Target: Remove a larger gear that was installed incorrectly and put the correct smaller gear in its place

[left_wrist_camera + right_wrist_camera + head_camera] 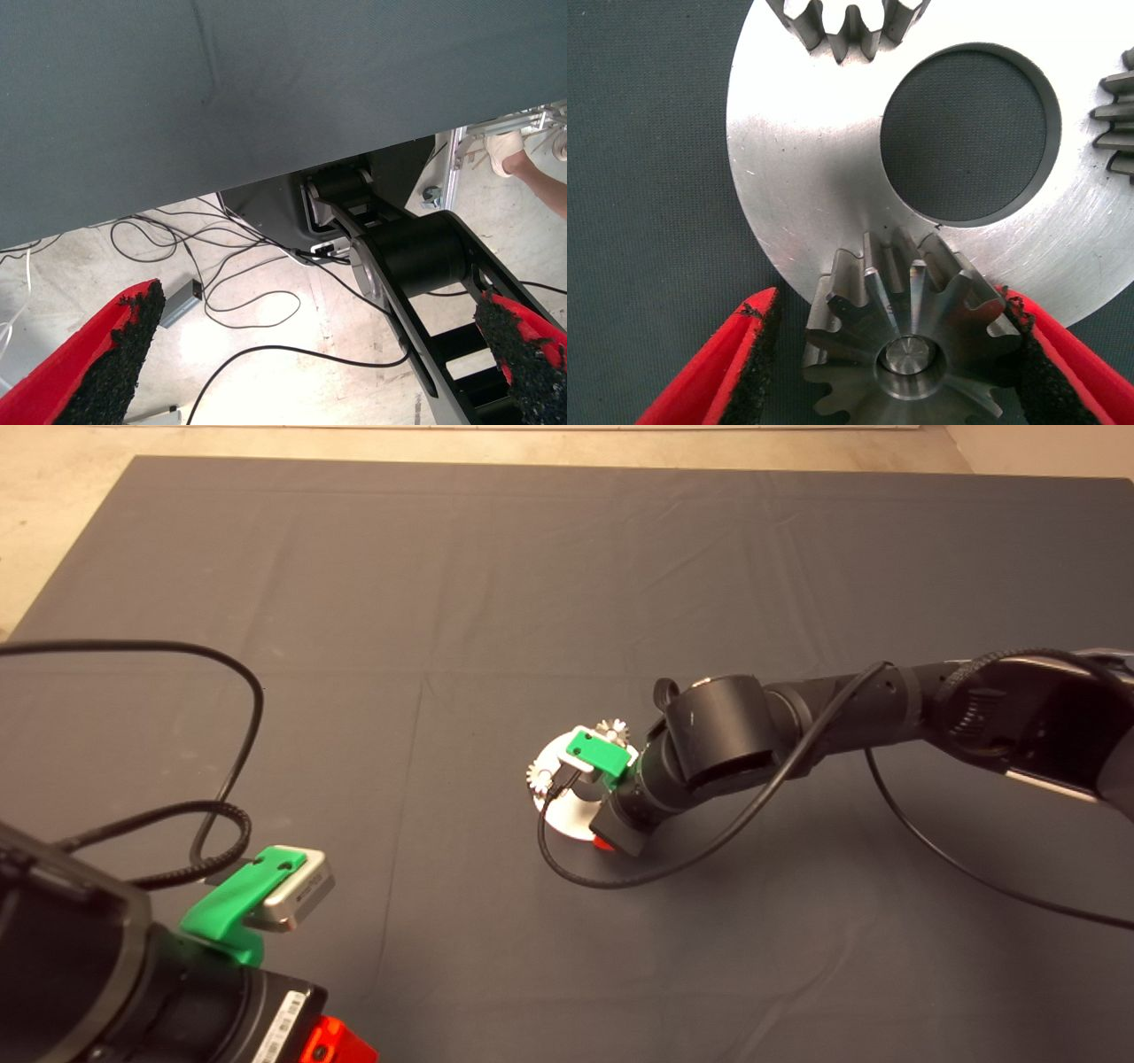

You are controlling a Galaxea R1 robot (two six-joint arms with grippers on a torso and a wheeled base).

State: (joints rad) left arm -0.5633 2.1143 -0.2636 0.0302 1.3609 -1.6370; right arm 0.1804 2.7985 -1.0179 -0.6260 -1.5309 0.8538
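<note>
A: Where's the larger gear [912, 341]?
B: On the rim of the round metal plate [806, 177], w/ a pin showing in its centre. Right pincer [886, 363] straddles it, one finger [749, 363] w/ a gap to the teeth, the other finger [1041, 363] at or v. near them. Not clamped, looks like.
A: How'll it handle?
B: Prob. heavy for its size, rigid steel, slick. Flared teeth give the pads edges to bite, so take it across the toothed rim and lift straight off the pin.
A: Other gears?
B: Two small ones at the plate's edge, one [850, 27] beyond the big hole, another [1118, 124] to the side.
A: Left pincer [319, 354]?
B: Parked off the surface [567, 602], fingers wide apart, empty.
</note>
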